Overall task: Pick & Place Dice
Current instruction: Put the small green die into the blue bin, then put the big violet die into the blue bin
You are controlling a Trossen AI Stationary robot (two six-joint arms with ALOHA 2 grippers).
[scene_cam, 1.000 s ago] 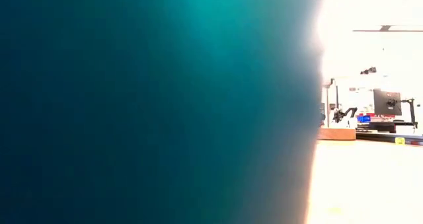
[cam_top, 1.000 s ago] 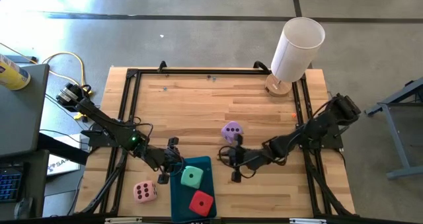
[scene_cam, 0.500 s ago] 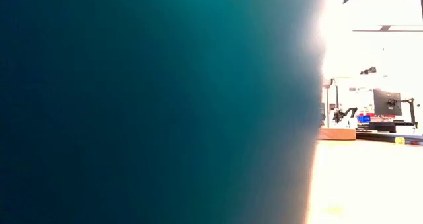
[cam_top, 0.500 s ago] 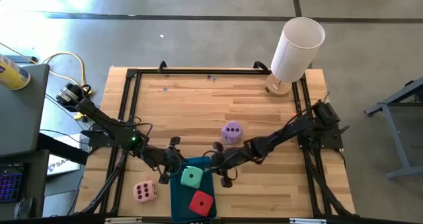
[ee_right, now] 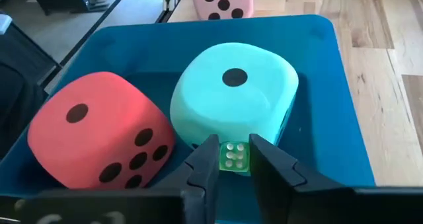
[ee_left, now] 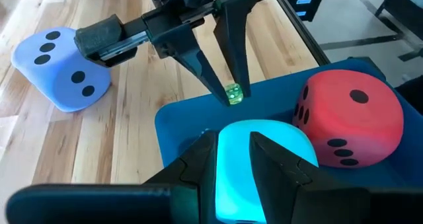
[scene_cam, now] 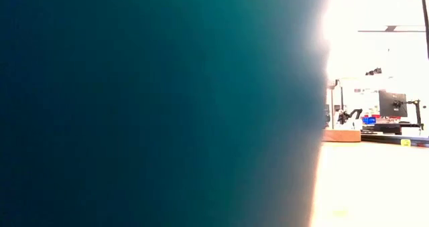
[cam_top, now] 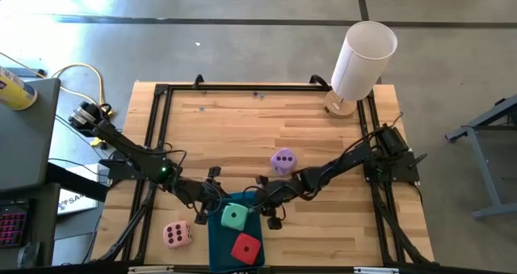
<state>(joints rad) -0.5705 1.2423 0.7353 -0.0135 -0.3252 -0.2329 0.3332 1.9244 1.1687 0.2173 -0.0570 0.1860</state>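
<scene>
A teal tray (cam_top: 216,243) at the table's near edge holds a mint green die (cam_top: 234,217) and a red die (cam_top: 245,247), both lying on its floor. A pink die (cam_top: 178,234) lies on the table left of the tray, and a purple die (cam_top: 283,161) lies behind it. My right gripper (ee_right: 232,159) reaches over the tray's far end, shut on a small clear-green die (ee_right: 232,156) right beside the mint die. My left gripper (ee_left: 232,151) hovers at the tray's far left corner, its fingers a little apart with nothing between them. The tray wall (scene_cam: 154,106) blocks most of the low view. My right gripper pinches the small green die by two opposite faces (ee_left: 232,93), right at the fingertips. The fingers slant down from the table's right side. The die is held up beside the mint die, well clear of the tray floor.
A white cylinder (cam_top: 363,60) stands at the table's back right corner. Black frame rails (cam_top: 153,145) run along the table's edges. Bare wood lies behind the purple die and right of the tray.
My right gripper has gone toward the table's left edge and down, from beside the purple die to over the tray's far end, beside the mint die.
</scene>
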